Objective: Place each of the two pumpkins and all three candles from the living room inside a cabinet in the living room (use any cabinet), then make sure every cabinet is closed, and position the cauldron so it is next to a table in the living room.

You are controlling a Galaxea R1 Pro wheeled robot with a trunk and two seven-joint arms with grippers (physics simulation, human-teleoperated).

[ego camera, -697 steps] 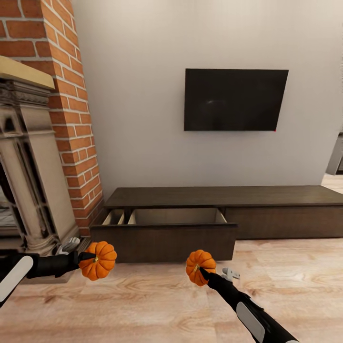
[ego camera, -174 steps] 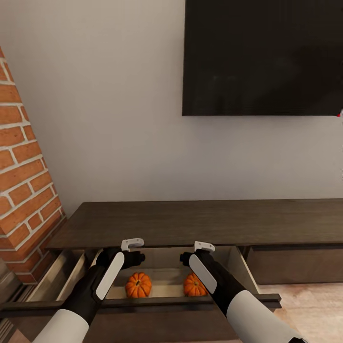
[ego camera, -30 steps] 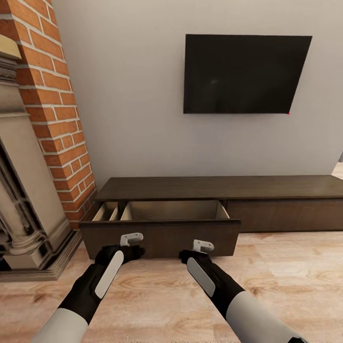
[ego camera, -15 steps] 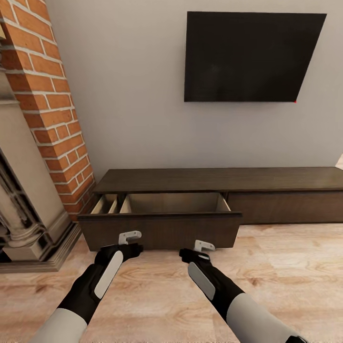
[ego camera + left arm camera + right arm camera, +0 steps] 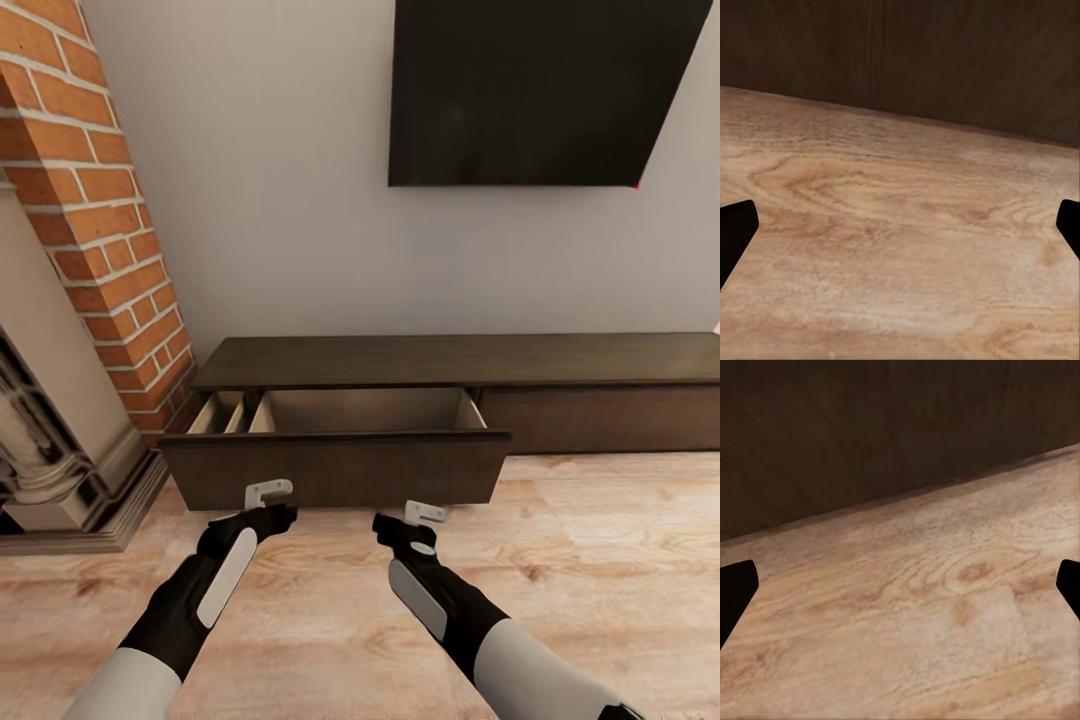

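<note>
You've got the cabinet (image 5: 450, 362) stretched along the wall at 12 o'clock with its left drawer (image 5: 335, 465) hanging wide open, and both arms low over the wooden floor (image 5: 600, 560) just short of that drawer front. Left gripper (image 5: 268, 497) sits at roughly 11 o'clock, right gripper (image 5: 425, 515) nearer 12, both empty, and in the wrist views the fingers (image 5: 736, 232) sit at the far edges of the picture, so they're spread wide apart. From this angle I can't see down to the drawer bottom, so the pumpkins are probably in there but don't take my word for it. The candles haven't gone in as far as I can tell, so I'd leave the drawer open and head off to fetch them rather than shove it shut. Watch the brick fireplace (image 5: 70, 300) at 9 o'clock when you swing the base round, and keep the arms tucked so the fingers don't clip the drawer face. Close it last, pushing flat with both grippers so it slides in straight.
</note>
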